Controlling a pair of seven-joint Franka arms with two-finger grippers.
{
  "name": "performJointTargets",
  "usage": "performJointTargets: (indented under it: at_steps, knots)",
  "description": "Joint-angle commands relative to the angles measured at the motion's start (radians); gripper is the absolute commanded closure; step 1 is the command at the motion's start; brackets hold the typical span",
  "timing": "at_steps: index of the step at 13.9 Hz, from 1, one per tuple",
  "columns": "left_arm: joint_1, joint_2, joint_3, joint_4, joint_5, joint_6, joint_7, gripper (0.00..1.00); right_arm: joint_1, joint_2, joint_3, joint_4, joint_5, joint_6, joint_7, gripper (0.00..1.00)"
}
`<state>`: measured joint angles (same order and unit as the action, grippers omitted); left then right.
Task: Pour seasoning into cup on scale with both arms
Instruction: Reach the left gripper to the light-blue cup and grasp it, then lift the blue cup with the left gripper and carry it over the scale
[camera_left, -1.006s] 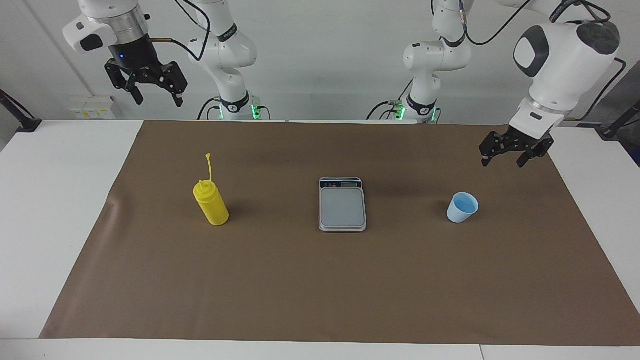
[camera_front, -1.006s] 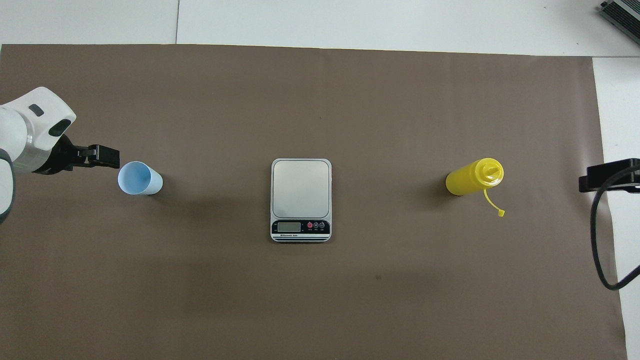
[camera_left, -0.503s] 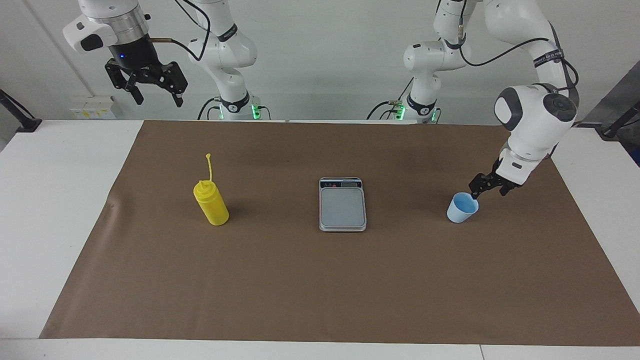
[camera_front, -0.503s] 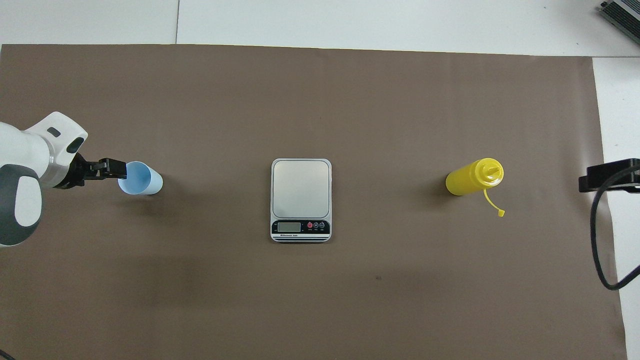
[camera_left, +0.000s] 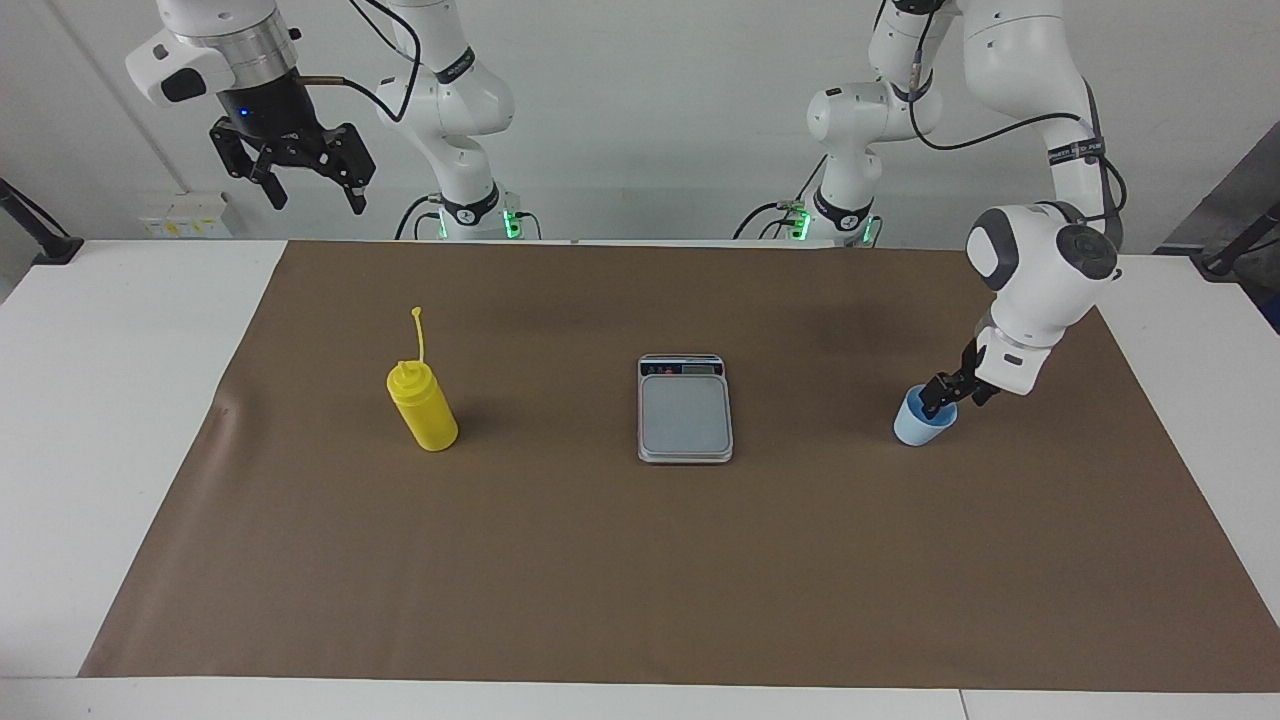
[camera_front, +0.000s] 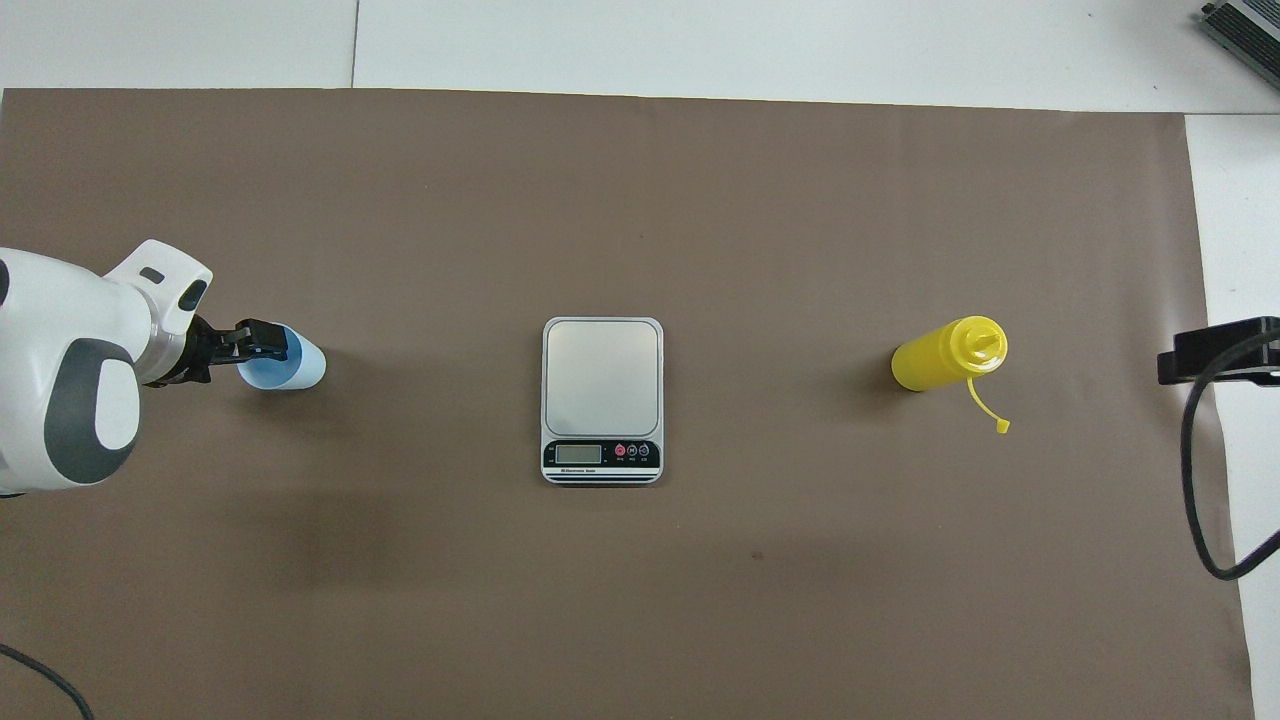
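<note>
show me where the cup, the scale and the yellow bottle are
cup (camera_left: 915, 429), facing view, on its light-blue outer wall.
scale (camera_front: 601, 364), overhead view, on the middle of its grey weighing plate.
yellow bottle (camera_left: 427, 414), facing view, on the middle of its body.

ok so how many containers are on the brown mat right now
2. The yellow bottle stands toward the right arm's end of the table; the blue cup stands toward the left arm's end, with the left gripper at its rim. The scale between them is bare.
</note>
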<state>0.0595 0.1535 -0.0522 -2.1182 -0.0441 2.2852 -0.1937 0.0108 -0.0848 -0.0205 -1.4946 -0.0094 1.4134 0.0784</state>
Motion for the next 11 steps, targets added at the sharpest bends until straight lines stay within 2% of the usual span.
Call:
performJointTargets:
  at_steps: [1,2,3,8,11]
  knots:
    - [-0.01,0.001,0.002,-0.003,-0.016,0.01,-0.044,0.4,-0.003,-0.018,-0.004,-0.021,0.017,-0.004,-0.025,0.0]
    - [-0.012,0.003,0.002,0.003,-0.016,0.008,-0.044,0.84,-0.003,-0.018,-0.004,-0.021,0.019,-0.004,-0.025,0.0]
    - [-0.013,0.004,0.002,0.0,-0.016,0.008,-0.032,1.0,-0.003,-0.018,-0.004,-0.021,0.019,-0.004,-0.025,0.0]
    - [-0.023,0.006,0.002,0.017,-0.013,-0.016,-0.018,1.0,-0.003,-0.018,-0.004,-0.021,0.017,-0.004,-0.025,0.0]
    - [-0.053,0.037,0.002,0.165,-0.005,-0.131,-0.019,1.0,-0.003,-0.018,-0.004,-0.021,0.019,-0.004,-0.025,0.0]
